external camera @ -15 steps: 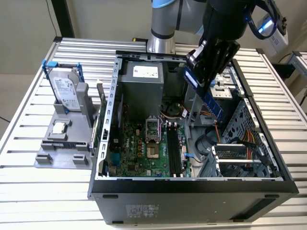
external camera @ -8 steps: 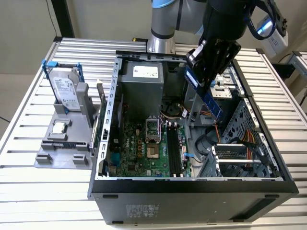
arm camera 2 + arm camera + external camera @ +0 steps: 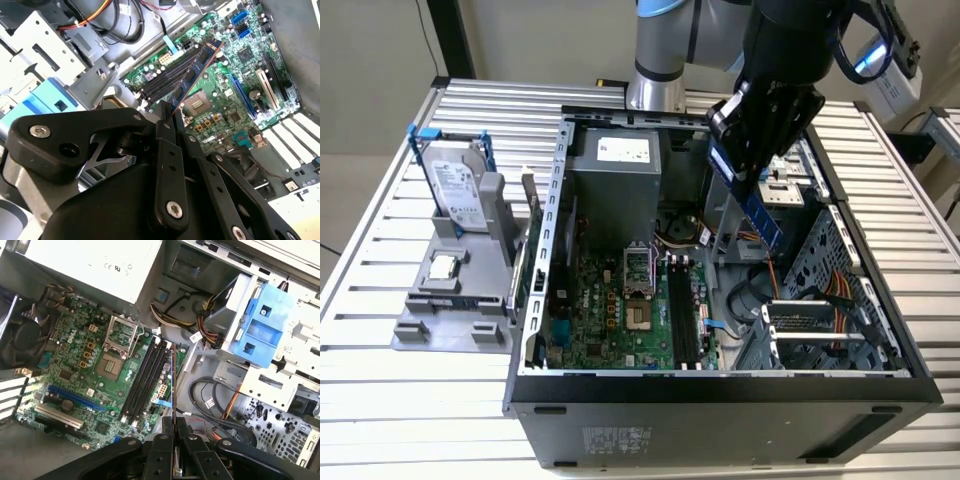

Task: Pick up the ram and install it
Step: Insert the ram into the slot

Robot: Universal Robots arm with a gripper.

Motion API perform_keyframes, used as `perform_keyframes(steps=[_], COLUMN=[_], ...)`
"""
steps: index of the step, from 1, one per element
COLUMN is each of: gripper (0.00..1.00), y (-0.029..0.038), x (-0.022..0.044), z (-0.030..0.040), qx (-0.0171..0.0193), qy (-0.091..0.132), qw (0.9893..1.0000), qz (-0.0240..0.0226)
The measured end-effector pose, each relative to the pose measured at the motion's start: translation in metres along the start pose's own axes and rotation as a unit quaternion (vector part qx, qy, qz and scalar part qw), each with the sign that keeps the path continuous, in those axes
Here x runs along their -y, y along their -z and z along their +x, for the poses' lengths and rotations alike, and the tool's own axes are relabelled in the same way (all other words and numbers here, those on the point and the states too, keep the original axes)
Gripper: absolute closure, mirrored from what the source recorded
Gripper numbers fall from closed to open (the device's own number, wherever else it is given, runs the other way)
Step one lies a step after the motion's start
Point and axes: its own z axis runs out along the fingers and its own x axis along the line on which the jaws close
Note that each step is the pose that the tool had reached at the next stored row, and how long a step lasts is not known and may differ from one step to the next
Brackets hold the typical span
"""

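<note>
- The counter (image 3: 380, 260) is made of pale metal slats and carries everything.
- An open computer case (image 3: 720, 400) lies on it, with a grey power box (image 3: 615, 175) inside.
- The green motherboard (image 3: 620, 310) lies flat at the bottom of the case, with its long black memory slots (image 3: 682, 315) free.
- A grey stand (image 3: 455, 290) sits beside the case, on the exterior view's left, and holds a silver hard drive (image 3: 460, 190) in a blue bracket.
- The black gripper (image 3: 752, 170) hangs over the case.
- The fingers (image 3: 167, 132) are squeezed narrow, holding the ram (image 3: 760, 212).
- The ram is a thin blue stick, up in the air above the motherboard, not in a slot.
</note>
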Motion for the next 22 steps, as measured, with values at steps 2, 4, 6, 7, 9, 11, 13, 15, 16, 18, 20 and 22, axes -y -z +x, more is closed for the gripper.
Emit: perform_keyframes(steps=[2,4,6,7,9,11,13,15,16,18,20,22], gripper=[1.0,1.0,1.0,1.0,1.0,1.0,1.0,1.0,1.0,1.0,1.0,1.0], y=[-0.0001,0.0,0.0,0.0,0.0,-0.0001,-0.0001,0.0,0.0,0.0,-0.0001,-0.0001], x=[0.0001,0.0001,0.0002,0.0002,0.0003,0.0004,0.0004,0.0005,0.0005,0.0006,0.0006,0.0007], z=[-0.0002,-0.0003,-0.0005,-0.0006,-0.0008,-0.0009,-0.0011,-0.0012,-0.0013,-0.0015,-0.0016,-0.0017], qx=[0.0002,0.0002,0.0003,0.0004,0.0005,0.0006,0.0007,0.0008,0.0008,0.001,0.0011,0.0012], qy=[-0.006,-0.013,-0.019,-0.022,-0.028,-0.035,-0.041,-0.048,-0.051,-0.057,-0.063,-0.07], qw=[1.0,0.9999,0.9998,0.9998,0.9996,0.9994,0.9992,0.9989,0.9987,0.9984,0.998,0.9976], qz=[0.0001,0.0003,0.0005,0.0005,0.0007,0.0008,0.0009,0.0011,0.0012,0.0014,0.0015,0.0016])
